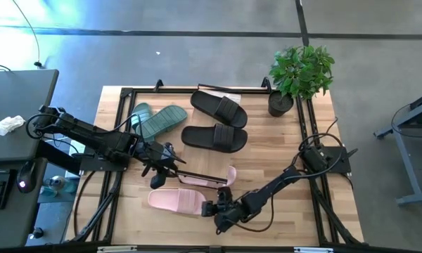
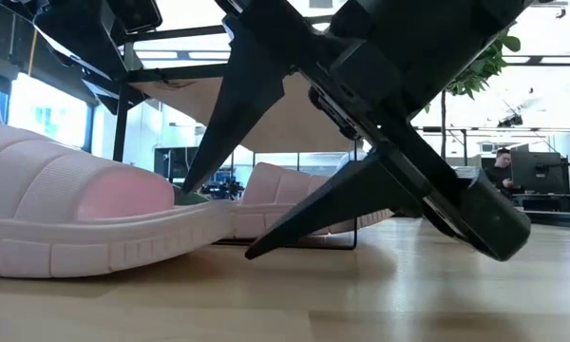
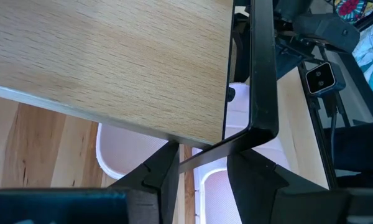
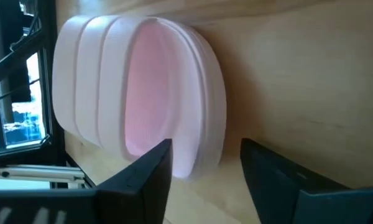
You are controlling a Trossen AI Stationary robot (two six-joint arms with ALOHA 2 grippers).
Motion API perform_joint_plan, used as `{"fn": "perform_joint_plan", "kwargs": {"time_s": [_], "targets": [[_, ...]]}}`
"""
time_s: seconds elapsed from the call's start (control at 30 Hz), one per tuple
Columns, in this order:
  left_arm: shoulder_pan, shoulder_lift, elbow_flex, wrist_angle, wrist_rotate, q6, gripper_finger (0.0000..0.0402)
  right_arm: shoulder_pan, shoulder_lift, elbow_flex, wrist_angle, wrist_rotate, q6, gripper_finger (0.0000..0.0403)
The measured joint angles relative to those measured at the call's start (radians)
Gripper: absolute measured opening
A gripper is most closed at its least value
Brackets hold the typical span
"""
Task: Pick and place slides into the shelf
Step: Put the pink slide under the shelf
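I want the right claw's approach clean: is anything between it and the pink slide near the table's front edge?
Nothing visible. The right claw sits open at the end of the pink slide, with the slide's end in the gap in the right wrist view.

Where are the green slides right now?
In the high view, the green slides lie at the table's back left, beside the black slides.

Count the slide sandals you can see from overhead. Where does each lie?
6: two black slides mid-table, two green slides left of them, two pink slides near the front; one pink slide is partly hidden.
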Motion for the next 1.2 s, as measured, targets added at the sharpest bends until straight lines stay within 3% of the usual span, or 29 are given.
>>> {"fn": "perform_joint_plan", "kwargs": {"time_s": [0.6,0.87,1.2], "targets": [[0.000,0.000,0.000,0.004,-0.002,0.000,0.0117,-0.014,-0.001,0.000,0.012,0.029,-0.065,0.0012],[0.000,0.000,0.000,0.003,-0.003,0.000,0.0117,0.042,-0.001,0.000,0.013,0.083,0.005,0.0003],[0.001,0.000,0.000,0.002,-0.007,0.000,0.0117,0.165,-0.004,0.000,-0.031,0.329,0.167,0.0001]]}}
